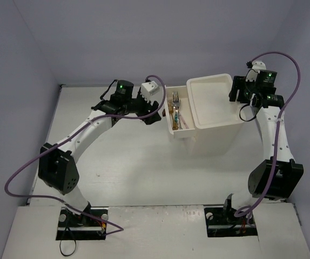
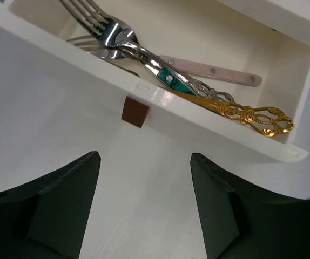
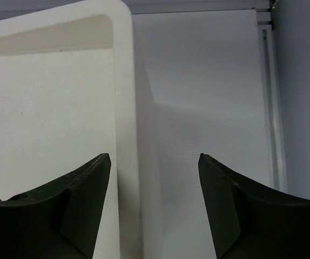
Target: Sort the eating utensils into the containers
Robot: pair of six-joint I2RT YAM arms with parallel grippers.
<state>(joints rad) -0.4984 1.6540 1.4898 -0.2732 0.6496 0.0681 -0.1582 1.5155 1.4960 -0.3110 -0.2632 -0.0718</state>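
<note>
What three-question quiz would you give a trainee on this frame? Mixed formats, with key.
1. True or false: the left gripper is shut.
2. Multiple choice: the handle on the pulled-out drawer is A) brown, B) teal, C) gold.
3. Short answer: which gripper hangs at the top rim of the drawer unit?

Key: 1 false, its jaws stand open with nothing between them. 2 A. 3 the right gripper, open, one finger over the unit's top and one over the table.
</note>
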